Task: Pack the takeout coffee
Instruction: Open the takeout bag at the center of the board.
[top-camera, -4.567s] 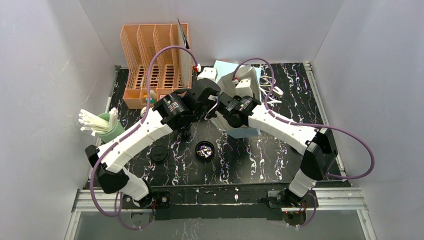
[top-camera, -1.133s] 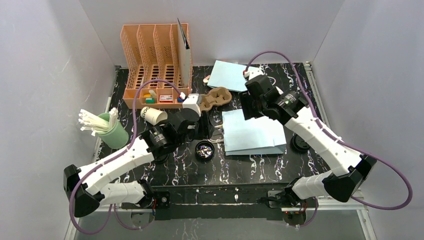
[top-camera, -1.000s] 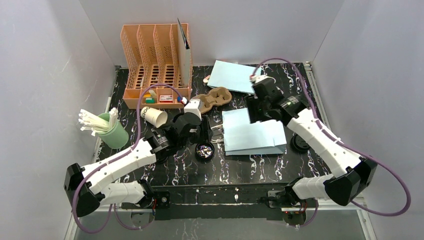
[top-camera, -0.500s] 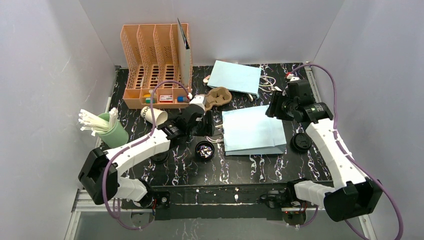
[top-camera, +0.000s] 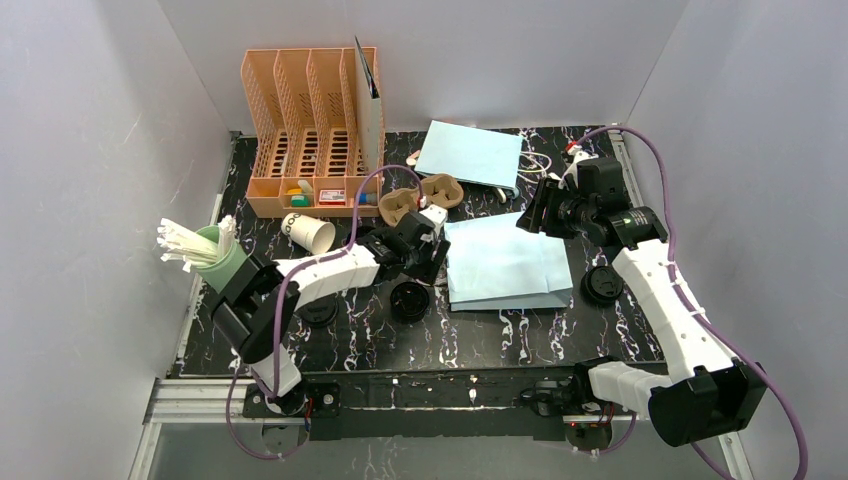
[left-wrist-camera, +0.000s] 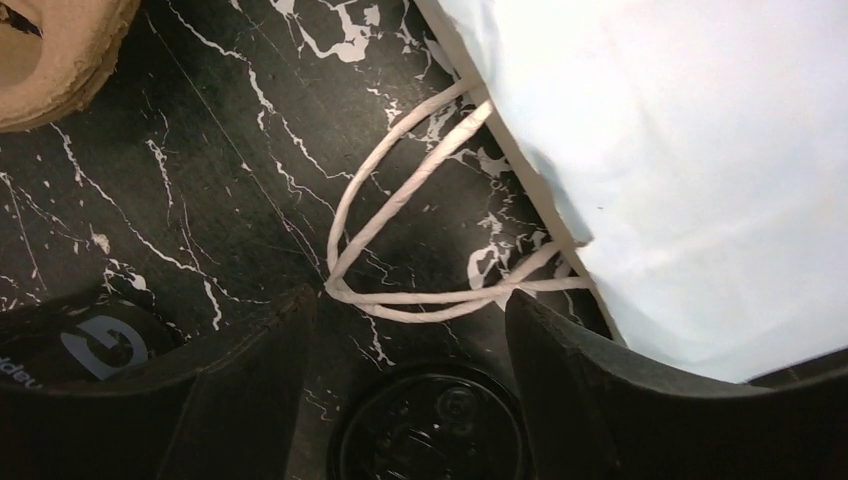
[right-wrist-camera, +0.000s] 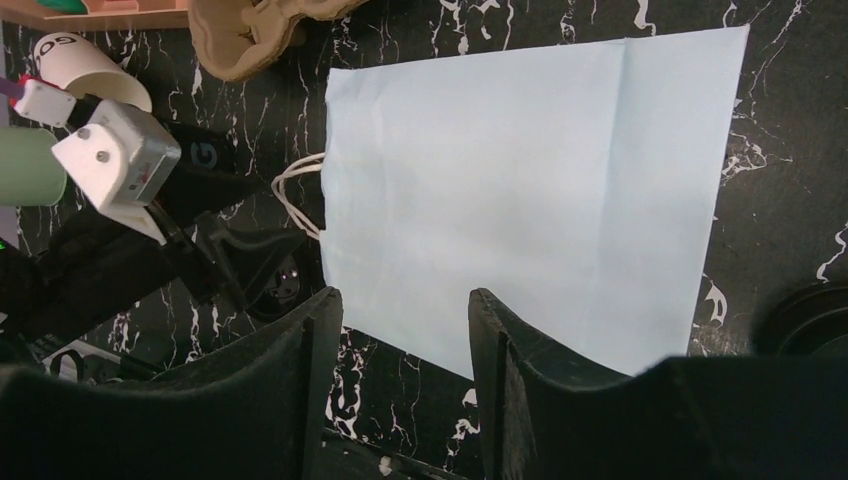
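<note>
1. Top: left gripper (top-camera: 424, 262), spread and empty, just behind a loose black lid (top-camera: 409, 300) mid-table (top-camera: 500, 335); second lid (top-camera: 603, 285) near the right edge, by the right gripper (top-camera: 532, 212).
2. Left wrist: lid (left-wrist-camera: 430, 430) lies nearward of the bag handles (left-wrist-camera: 420, 230).
3. Right wrist: right gripper spread, empty, over the bag (right-wrist-camera: 520, 190).

The left arm (top-camera: 320, 272) is folded at the elbow and stretched low toward the centre; the left gripper (left-wrist-camera: 408, 300) is pointed down, its jaws held apart. The right arm (top-camera: 660, 290) is extended forward along the right side, wrist turned inward; the right gripper (right-wrist-camera: 403, 300) is aimed down, jaws likewise parted.
</note>
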